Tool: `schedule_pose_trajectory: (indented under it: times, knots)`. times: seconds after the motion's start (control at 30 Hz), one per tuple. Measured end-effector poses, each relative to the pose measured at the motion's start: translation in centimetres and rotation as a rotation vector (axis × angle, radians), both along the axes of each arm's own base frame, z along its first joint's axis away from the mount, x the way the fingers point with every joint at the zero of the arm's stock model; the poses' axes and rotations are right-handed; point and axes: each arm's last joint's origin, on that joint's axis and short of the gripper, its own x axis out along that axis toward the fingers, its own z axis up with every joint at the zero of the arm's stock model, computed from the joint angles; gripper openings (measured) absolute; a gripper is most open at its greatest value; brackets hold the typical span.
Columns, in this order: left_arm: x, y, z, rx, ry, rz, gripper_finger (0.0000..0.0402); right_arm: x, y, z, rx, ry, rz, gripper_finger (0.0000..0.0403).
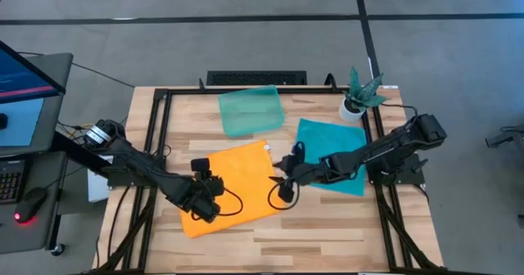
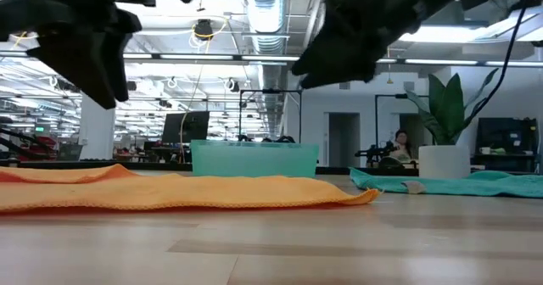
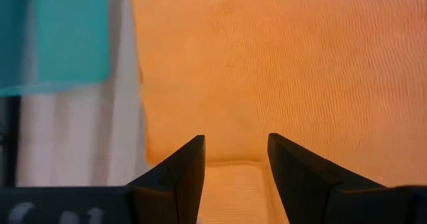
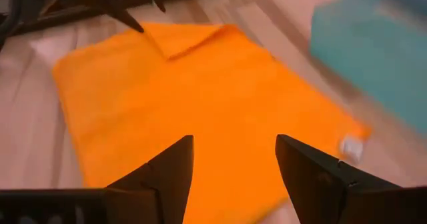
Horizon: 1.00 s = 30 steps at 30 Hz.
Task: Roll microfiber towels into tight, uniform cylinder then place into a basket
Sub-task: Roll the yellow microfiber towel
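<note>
The orange towel (image 1: pixel 237 189) lies spread flat on the wooden table, with a white tag (image 4: pixel 350 144) at its far right corner. A small corner (image 4: pixel 190 37) at its left side is folded over. My left gripper (image 1: pixel 211 187) hovers open above the towel's left part, and orange cloth (image 3: pixel 287 71) fills its wrist view. My right gripper (image 1: pixel 284 175) hovers open over the towel's right edge and looks along the towel (image 4: pixel 200 111). In the low view both grippers (image 2: pixel 89 60) (image 2: pixel 339 52) hang clear above the cloth. The teal towel (image 1: pixel 332 156) lies flat at the right. The basket (image 1: pixel 251 110) stands at the far middle.
A white pot with a green plant (image 1: pixel 358 101) stands at the far right, beside the teal towel. A black frame (image 1: pixel 160 103) runs along the table's sides and far edge. Bare wood (image 1: pixel 270 242) stretches along the near edge. A desk with a monitor (image 1: pixel 24 87) stands left of the table.
</note>
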Motion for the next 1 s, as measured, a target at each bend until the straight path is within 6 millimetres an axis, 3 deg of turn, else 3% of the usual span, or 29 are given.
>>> schedule_pose_trajectory:
  times: [0.17, 0.37, 0.7, 1.0]
  knots:
    - [-1.3, -0.3, -0.8, 0.131, -0.013, -0.025, 0.0158, 0.7, 0.1, 0.5, -0.083, -0.052, 0.058, 0.0237]
    - [-1.8, 1.3, -2.3, 0.16, 0.002, 0.075, 0.0158, 1.1, 0.2, 2.6, -0.067, -0.122, 0.055, 0.0237]
    - [-0.7, 3.2, -3.3, -0.077, 0.027, 0.309, 0.0158, 1.1, 0.3, 2.9, -0.074, -0.095, 0.058, 0.0237]
    - [1.1, 2.3, -4.3, -0.203, 0.016, 0.166, 0.0158, 1.0, 0.1, 2.5, -0.086, -0.054, 0.055, 0.0237]
